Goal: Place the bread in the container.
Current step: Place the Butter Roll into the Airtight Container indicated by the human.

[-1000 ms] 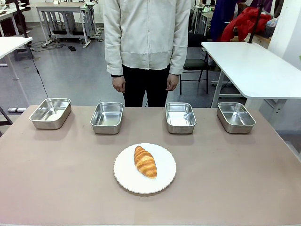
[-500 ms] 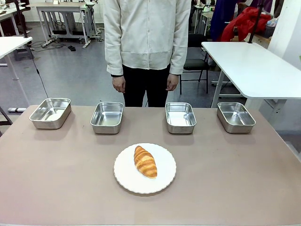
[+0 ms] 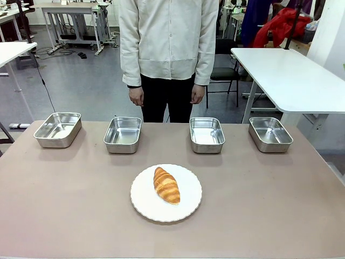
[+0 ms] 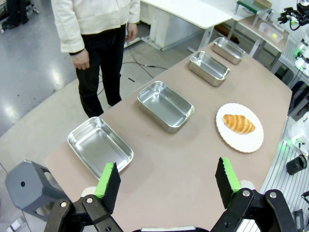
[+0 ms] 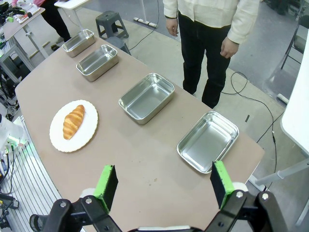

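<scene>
L gripper (image 4: 167, 165) & R gripper (image 5: 163, 168): black link fingers, green pads (image 4: 105, 180), silver pivot screws (image 4: 242, 193) below pads. Grey mount (image 4: 29, 186) w/ hole beside L claw base. Person (image 3: 168, 43): cream buttoned jacket, black trousers.

Four steel trays lie beyond the fingers of the left gripper (image 4: 166, 166). The first tray (image 4: 99, 145) is just past its left-hand finger (image 4: 107, 186). The second tray (image 4: 165, 105) is farther out, between the two fingers. The third tray (image 4: 209, 67) and fourth tray (image 4: 229, 50) are farther still, towards the right-hand finger. One white plate (image 4: 239, 144) lies beyond that right-hand finger, with one croissant (image 4: 238, 123) on it. There are two grippers, counting the right gripper (image 5: 163, 169), each with two fingers and two green pads. One person (image 4: 96, 19) stands past the trays, two hands showing.
</scene>
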You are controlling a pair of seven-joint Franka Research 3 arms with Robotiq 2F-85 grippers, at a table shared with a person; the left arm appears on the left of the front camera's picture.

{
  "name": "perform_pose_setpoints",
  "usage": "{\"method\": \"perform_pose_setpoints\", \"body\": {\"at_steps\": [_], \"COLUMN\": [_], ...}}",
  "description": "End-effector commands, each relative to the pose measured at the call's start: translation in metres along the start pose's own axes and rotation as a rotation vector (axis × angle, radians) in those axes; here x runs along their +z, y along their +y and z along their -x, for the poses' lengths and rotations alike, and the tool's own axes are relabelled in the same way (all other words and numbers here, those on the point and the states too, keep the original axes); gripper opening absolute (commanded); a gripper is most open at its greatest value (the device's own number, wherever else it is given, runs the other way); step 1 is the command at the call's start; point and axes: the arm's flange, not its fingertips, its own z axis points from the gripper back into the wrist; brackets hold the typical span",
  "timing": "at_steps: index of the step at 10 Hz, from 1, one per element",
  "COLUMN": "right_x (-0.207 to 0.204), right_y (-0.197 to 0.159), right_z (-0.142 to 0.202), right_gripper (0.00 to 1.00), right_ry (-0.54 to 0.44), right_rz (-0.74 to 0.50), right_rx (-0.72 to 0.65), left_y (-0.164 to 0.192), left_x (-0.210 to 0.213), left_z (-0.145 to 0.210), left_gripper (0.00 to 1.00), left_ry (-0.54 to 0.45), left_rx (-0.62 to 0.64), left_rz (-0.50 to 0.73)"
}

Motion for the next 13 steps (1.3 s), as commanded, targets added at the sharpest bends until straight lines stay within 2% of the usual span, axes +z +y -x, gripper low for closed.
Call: {"method": "perform_pose_setpoints", "body": {"at_steps": [1,13], "right_x": [0.0003,0.0003], "right_y": [-0.0017,-0.0017], "right_z": [-0.0011,-0.0011], "right_gripper": [1.0,1.0], "right_ry": [-0.021,-0.021], "right_rz": [-0.01,-0.01], "right_rx": [0.019,0.019], "left_y": [0.0008,0.0008], "left_x": [-0.0011,-0.0011], "left_z": [-0.0017,-0.0017], "left_gripper": [1.0,1.0], "left_ry": [-0.018,-0.018], "left_rx": [-0.015,-0.015], "left_rz": [0.008,0.008]}}
